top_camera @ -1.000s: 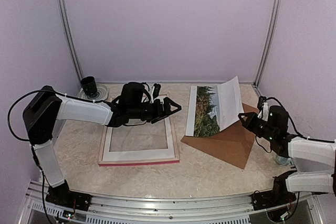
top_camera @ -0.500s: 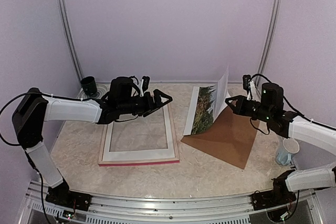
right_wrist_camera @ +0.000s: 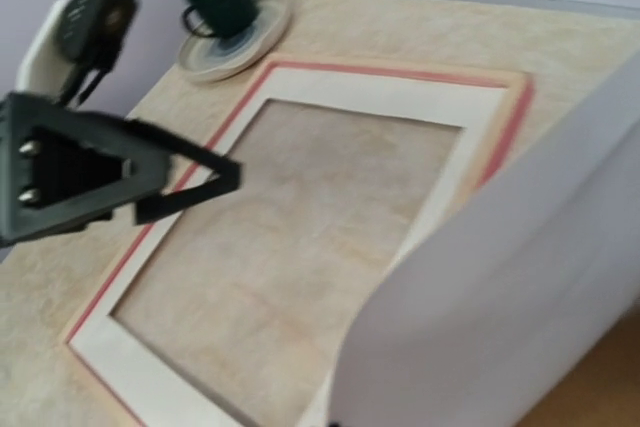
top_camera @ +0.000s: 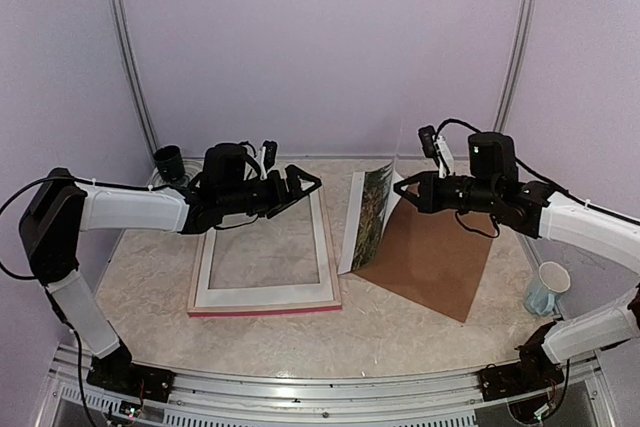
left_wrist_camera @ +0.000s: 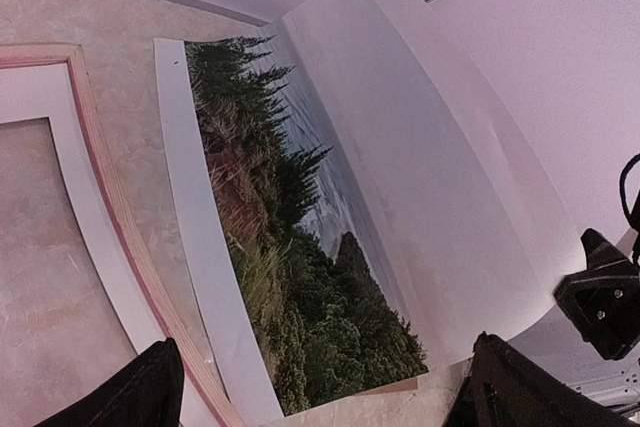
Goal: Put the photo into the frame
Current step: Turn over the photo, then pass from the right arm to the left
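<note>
Right claw [top_camera: 408, 190] pinched shut on photo [top_camera: 372, 215] top edge | frame [top_camera: 265, 309] flat just to its left, long axis near-to-far | left claw [top_camera: 305, 185] gaping over frame

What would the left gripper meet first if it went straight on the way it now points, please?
Most likely the photo, standing raised on edge directly ahead of the open left gripper, though depth is hard to judge.
</note>
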Controlling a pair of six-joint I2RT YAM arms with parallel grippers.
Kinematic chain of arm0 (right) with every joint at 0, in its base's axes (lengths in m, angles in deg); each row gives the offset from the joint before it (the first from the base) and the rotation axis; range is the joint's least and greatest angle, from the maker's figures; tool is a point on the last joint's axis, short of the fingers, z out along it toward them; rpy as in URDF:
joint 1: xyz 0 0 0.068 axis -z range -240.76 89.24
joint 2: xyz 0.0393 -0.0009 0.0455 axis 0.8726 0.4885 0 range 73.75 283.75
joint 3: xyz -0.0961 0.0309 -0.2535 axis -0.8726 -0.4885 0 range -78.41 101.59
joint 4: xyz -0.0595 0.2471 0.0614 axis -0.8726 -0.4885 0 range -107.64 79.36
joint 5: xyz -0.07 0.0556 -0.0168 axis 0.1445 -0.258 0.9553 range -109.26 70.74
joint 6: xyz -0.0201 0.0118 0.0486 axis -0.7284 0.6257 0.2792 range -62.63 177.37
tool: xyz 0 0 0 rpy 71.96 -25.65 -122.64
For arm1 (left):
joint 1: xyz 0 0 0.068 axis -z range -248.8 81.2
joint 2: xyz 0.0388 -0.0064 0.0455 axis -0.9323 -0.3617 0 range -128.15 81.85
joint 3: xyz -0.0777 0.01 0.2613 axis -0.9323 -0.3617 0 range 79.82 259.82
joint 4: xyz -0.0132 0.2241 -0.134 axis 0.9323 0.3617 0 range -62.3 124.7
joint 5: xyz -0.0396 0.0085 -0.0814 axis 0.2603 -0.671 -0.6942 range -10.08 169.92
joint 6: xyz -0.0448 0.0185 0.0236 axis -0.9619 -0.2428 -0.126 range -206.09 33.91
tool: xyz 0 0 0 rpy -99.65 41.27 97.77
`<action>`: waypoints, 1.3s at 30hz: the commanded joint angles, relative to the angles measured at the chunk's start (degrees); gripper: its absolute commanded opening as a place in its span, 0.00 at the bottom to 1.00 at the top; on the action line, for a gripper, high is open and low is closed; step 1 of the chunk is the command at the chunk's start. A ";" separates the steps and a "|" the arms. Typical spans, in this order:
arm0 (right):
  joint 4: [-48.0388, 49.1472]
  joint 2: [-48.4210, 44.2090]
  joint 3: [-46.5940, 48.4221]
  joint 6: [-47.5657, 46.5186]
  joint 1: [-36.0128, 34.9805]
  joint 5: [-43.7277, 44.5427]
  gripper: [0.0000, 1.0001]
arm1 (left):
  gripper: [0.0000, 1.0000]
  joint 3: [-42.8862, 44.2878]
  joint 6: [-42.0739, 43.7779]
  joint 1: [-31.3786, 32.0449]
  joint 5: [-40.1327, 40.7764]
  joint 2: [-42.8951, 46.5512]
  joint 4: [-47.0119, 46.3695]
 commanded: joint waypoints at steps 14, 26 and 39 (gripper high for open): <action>-7.18 13.07 15.07 -7.50 -16.47 4.26 0.00 | 0.99 -3.66 -0.25 -3.98 3.42 9.55 0.51; -8.60 20.35 21.47 -8.65 -21.71 7.05 0.00 | 0.99 -4.95 -0.90 -4.34 2.06 10.15 -0.10; -7.65 24.20 23.57 -8.66 -23.86 5.96 0.00 | 0.99 -5.30 -2.62 -4.40 -0.25 8.82 -2.19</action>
